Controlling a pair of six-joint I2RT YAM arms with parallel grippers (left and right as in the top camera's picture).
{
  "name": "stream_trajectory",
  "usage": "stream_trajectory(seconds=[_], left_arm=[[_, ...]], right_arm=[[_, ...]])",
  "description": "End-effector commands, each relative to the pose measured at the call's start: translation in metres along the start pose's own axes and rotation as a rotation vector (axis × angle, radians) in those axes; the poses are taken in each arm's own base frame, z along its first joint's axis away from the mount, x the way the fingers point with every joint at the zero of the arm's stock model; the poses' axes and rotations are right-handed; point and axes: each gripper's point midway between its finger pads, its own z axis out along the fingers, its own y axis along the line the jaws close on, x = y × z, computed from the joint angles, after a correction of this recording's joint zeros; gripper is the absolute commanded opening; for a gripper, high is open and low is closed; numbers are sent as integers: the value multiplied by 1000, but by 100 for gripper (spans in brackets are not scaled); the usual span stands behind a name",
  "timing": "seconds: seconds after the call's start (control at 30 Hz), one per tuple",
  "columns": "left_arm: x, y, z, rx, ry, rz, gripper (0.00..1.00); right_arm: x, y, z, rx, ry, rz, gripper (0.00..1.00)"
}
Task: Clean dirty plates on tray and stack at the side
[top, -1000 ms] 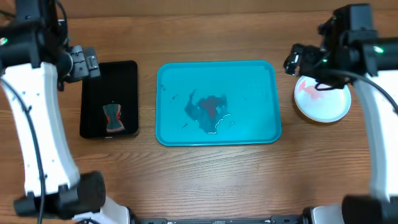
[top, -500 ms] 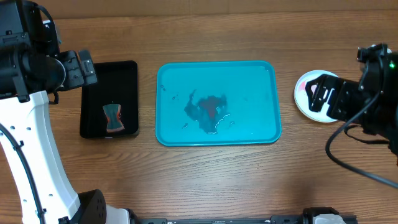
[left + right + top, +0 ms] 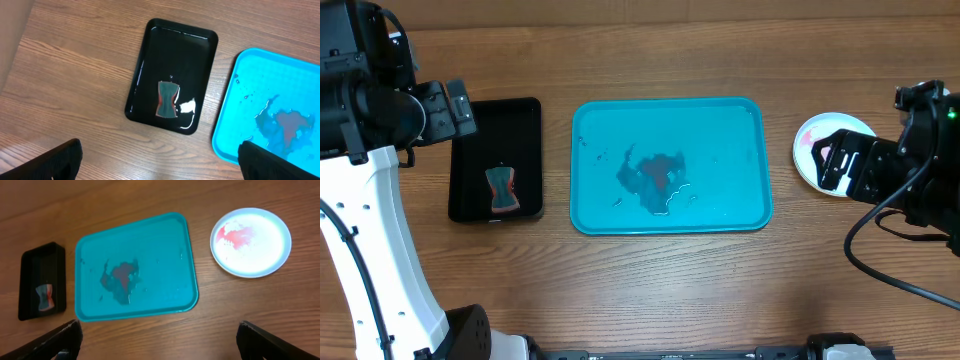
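The turquoise tray point(image 3: 720, 130) lies mid-table and holds only a puddle with a red smear point(image 3: 658, 178). It also shows in the right wrist view point(image 3: 160, 240) and the left wrist view point(image 3: 285, 75). One white plate with a light-blue rim and red smears point(image 3: 813, 143) sits on the wood right of the tray, clear in the right wrist view point(image 3: 251, 241). Any plates beneath it are hidden. My right gripper point(image 3: 845, 165) hovers high over its near edge, open and empty point(image 3: 160, 347). My left gripper point(image 3: 445, 108) is open and empty point(image 3: 160, 170), high beside the black tray.
A small black tray point(image 3: 495, 158) left of the turquoise tray holds a grey-and-red sponge point(image 3: 501, 190), also in the left wrist view point(image 3: 168, 99). Bare wood surrounds both trays.
Both arms have risen and drawn back. The right gripper moved from the plate's far-left side to its near-right side. The tray, plate and sponge have not moved.
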Motion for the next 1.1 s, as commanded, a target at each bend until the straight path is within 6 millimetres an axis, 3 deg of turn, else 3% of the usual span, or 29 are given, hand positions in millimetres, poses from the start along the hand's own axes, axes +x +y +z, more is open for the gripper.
stream_trajectory(seconds=[0.0,0.13,0.3,0.4,0.63,0.8,1.07], left_arm=[[-2,-5,-1,18,-5,-8,100],[-2,-5,-1,18,-5,-8,100],[-2,-5,-1,18,-5,-8,100],[-2,-6,-1,18,-5,-7,100],[-2,-5,-1,18,-5,-8,100],[-2,-5,-1,18,-5,-8,100],[-2,-5,-1,18,-5,-8,100]], right_arm=[[-2,-2,-5,19,-17,-8,100],[-13,-7,0,48,-62,-47,100],[-35,1,3,-11,-284,-147,100],[-32,3,3,-47,-405,-175,100],[9,-10,14,-106,-633,-205,100],[40,-21,41,-149,-753,-226,100],[75,-25,89,-240,-895,-266,100]])
